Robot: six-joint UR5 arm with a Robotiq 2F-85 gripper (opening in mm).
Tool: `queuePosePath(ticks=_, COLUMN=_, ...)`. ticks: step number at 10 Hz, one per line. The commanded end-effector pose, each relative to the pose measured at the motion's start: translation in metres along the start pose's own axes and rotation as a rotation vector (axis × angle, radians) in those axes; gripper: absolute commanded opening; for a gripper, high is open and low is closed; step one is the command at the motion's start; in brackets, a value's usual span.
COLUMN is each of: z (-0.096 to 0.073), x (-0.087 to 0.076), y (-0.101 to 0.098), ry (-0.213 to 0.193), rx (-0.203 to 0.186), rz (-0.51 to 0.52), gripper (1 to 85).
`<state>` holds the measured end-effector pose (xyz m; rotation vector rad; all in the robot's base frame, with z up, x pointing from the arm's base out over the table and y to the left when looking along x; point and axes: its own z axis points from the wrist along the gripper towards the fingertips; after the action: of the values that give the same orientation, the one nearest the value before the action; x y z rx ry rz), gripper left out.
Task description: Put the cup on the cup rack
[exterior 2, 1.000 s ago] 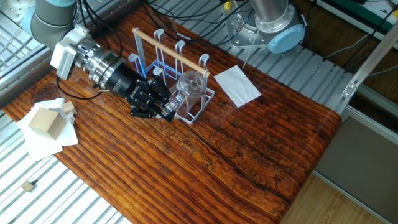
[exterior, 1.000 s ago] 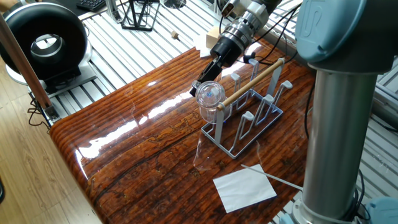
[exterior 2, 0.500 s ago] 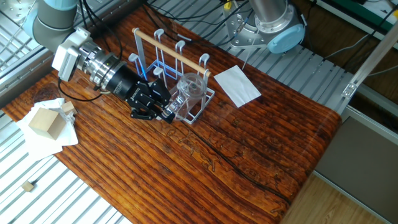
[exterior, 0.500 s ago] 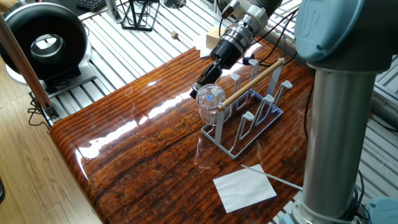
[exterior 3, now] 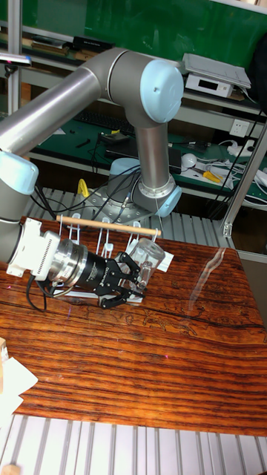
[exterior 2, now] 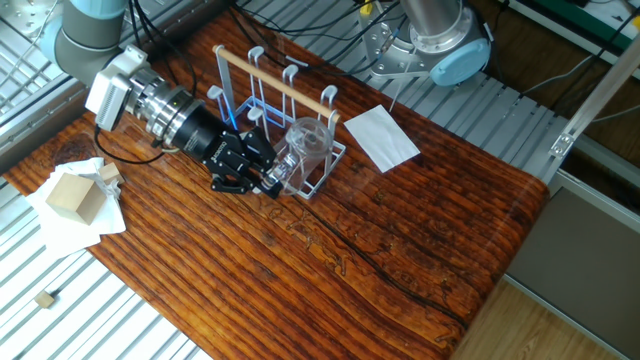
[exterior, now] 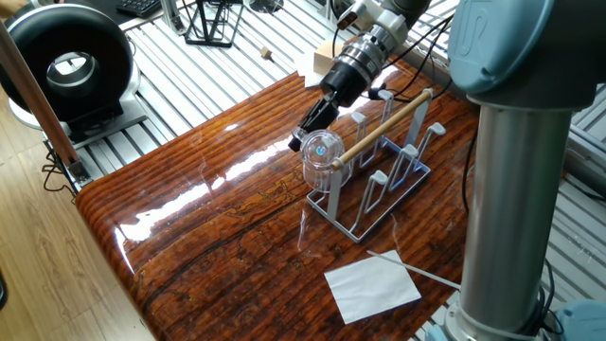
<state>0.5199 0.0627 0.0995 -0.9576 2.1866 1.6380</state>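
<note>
Shows the cup point(exterior: 322, 156) seated over the corner peg of the cup rack point(exterior: 377, 185), at the end nearest the arm, leaning a little and below the tip of the wooden rod point(exterior: 383, 125). Looks the same in the other fixed view: cup point(exterior 2: 305, 140) at the rack's point(exterior 2: 262, 100) near corner, clear of the table point(exterior 2: 400, 240).

Compared with a second ago, hardly differs for the cup: perhaps settled a touch lower on its peg, otherwise in the same spot. Differs more for the gripper point(exterior: 299, 140), lowered slightly and opened a little. Places the gripper point(exterior 2: 262, 180) just beside the cup in the other fixed view. Shows fingers spread apart in the tall fixed view, around the cup's handle; cannot tell whether a fingertip touches the glass.

Suggests the placing is done in effect: cup borne by the peg, not by the fingers. Leaves only a clean retreat. Calls for backing straight out, since a sideways brush could tip the leaning cup off its peg or nudge the light rack across the glossy wood.
</note>
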Motion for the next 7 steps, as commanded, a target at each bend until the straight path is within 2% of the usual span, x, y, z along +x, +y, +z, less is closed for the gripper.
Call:
queuePosePath(ticks=1, z=-0.0012, x=-0.0043, y=0.001, ry=-0.015, rx=-0.003, rz=-0.028, gripper=17.3)
queuePosePath(ticks=5, z=-0.0012, x=-0.0063, y=0.0031, ry=-0.022, rx=-0.012, rz=-0.037, gripper=23.3)
queuePosePath(ticks=7, z=-0.001, x=-0.0072, y=0.0041, ry=-0.028, rx=-0.019, rz=-0.04, gripper=29.7)
